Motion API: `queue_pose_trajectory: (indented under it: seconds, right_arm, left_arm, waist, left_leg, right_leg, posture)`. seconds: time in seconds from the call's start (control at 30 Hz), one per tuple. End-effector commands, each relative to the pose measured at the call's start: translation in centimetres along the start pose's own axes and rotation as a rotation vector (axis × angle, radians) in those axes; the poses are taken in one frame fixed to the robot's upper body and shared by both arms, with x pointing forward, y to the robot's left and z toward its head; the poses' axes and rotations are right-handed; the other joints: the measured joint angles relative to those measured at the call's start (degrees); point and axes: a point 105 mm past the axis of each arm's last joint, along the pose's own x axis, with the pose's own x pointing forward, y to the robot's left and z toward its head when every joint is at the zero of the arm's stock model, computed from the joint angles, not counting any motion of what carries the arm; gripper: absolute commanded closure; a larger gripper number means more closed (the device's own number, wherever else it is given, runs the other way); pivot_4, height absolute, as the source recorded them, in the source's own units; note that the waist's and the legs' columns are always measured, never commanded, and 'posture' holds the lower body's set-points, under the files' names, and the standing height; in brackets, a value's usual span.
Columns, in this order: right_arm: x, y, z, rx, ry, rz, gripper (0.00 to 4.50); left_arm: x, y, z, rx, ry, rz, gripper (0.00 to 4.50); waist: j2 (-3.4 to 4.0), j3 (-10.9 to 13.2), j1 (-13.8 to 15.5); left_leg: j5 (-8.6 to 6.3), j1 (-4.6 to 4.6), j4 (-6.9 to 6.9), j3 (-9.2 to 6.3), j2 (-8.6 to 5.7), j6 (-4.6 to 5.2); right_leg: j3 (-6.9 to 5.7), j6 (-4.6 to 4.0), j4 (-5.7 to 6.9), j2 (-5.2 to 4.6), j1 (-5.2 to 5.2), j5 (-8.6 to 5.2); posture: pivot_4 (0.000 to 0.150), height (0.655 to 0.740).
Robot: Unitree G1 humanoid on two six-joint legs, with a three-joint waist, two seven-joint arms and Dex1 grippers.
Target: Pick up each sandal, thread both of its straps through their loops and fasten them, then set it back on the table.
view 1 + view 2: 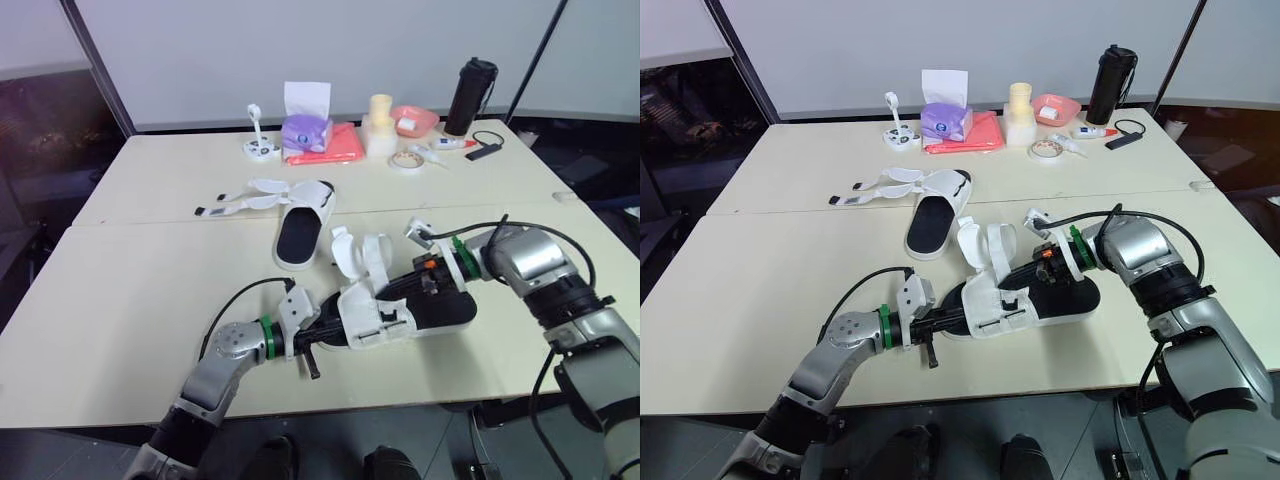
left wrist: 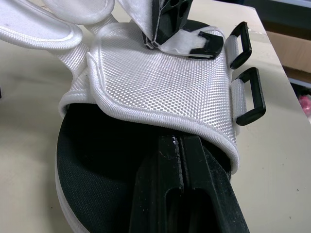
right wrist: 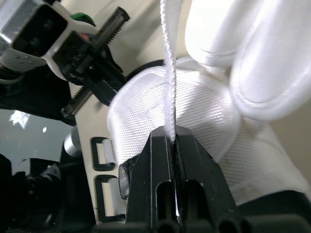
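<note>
The near sandal (image 1: 440, 312), black-soled with a white woven upper (image 1: 378, 318), lies on the table's front half. Its two black loops (image 2: 248, 90) sit on the side edge of the upper. My left gripper (image 1: 330, 332) reaches in from the sandal's open end, fingers (image 2: 167, 167) shut at the upper's piped edge over the black sole. My right gripper (image 3: 171, 136) is shut on a thin white strap (image 3: 168, 73) of this sandal and holds it upright. The second sandal (image 1: 298, 235) lies further back, its straps (image 1: 245, 200) spread open to the left.
Along the far edge stand a purple tissue box (image 1: 306, 130), a red cloth (image 1: 335, 145), a cream cup stack (image 1: 380, 125), a pink bowl (image 1: 413, 120), a tape roll (image 1: 405, 160) and a black bottle (image 1: 470, 95). A seam (image 1: 150, 222) joins two tables.
</note>
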Motion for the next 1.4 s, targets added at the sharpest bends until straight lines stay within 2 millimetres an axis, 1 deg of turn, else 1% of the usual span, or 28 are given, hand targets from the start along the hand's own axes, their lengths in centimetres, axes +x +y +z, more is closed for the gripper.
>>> queue_pose_trajectory:
  seconds: [0.03, 0.27, 0.4, 0.73, 1.03, 1.3, 1.4]
  right_arm:
    - [-0.4, 0.2, 0.0, -0.037, 0.040, 0.000, 4.47]
    - [-0.8, 1.6, 0.5, -0.048, 0.045, 0.052, 4.47]
    - [-0.6, 2.4, 0.1, -0.072, 0.061, 0.070, 4.47]
    - [-0.6, 3.3, 0.1, -0.141, 0.044, 0.058, 4.47]
    - [-0.6, 4.8, 0.3, -0.263, 0.027, 0.047, 4.47]
    - [-0.5, 5.5, 0.1, -0.282, 0.002, 0.036, 4.47]
    - [-0.4, 5.6, -0.6, -0.278, 0.015, 0.029, 4.47]
  left_arm:
    - [-0.2, -0.6, -1.4, -0.043, 0.047, -0.004, 4.50]
    - [-0.1, -0.6, -1.3, -0.041, 0.045, -0.005, 4.50]
    - [0.0, -0.6, -1.2, -0.038, 0.045, -0.007, 4.50]
    - [0.0, -0.5, -1.1, -0.035, 0.045, -0.010, 4.50]
    - [0.0, -0.5, -1.1, -0.036, 0.044, -0.008, 4.50]
    - [0.0, -0.5, -1.1, -0.040, 0.044, -0.009, 4.50]
    - [0.0, -0.5, -1.1, -0.038, 0.045, -0.011, 4.50]
  waist:
    - [0.00, 0.0, 0.0]
    - [0.00, 0.0, 0.0]
    - [0.01, 0.0, 0.1]
    - [0.01, 0.0, 0.0]
    - [0.01, 0.0, 0.0]
    - [0.00, 0.0, 0.0]
    - [0.01, 0.0, 0.0]
  left_leg:
    - [0.00, 0.00, 0.00, 0.00, 0.00, 0.00]
    - [0.00, 0.00, -0.01, -0.01, 0.00, 0.00]
    - [-0.01, -0.01, -0.02, -0.01, 0.00, -0.01]
    - [-0.01, -0.02, -0.03, -0.01, 0.00, -0.01]
    - [-0.01, -0.02, -0.04, -0.01, 0.00, -0.01]
    - [-0.01, -0.01, -0.03, -0.01, 0.01, -0.01]
    - [-0.01, -0.01, -0.03, -0.01, 0.01, -0.01]
  right_leg:
    - [0.00, 0.00, 0.00, 0.00, 0.00, 0.00]
    - [0.00, 0.00, 0.00, 0.00, -0.01, 0.00]
    - [0.00, 0.00, -0.01, 0.00, -0.02, 0.00]
    - [0.00, 0.00, -0.01, 0.00, -0.03, 0.00]
    - [0.00, 0.00, -0.01, 0.00, -0.03, 0.00]
    - [0.00, 0.00, 0.00, 0.00, -0.03, 0.00]
    - [0.00, 0.00, 0.00, 0.00, -0.03, 0.00]
  posture:
    - [0.150, 0.7400]
    - [0.150, 0.7400]
    - [0.150, 0.7400]
    - [0.150, 0.7400]
    - [0.150, 0.7400]
    - [0.150, 0.7400]
    - [0.150, 0.7400]
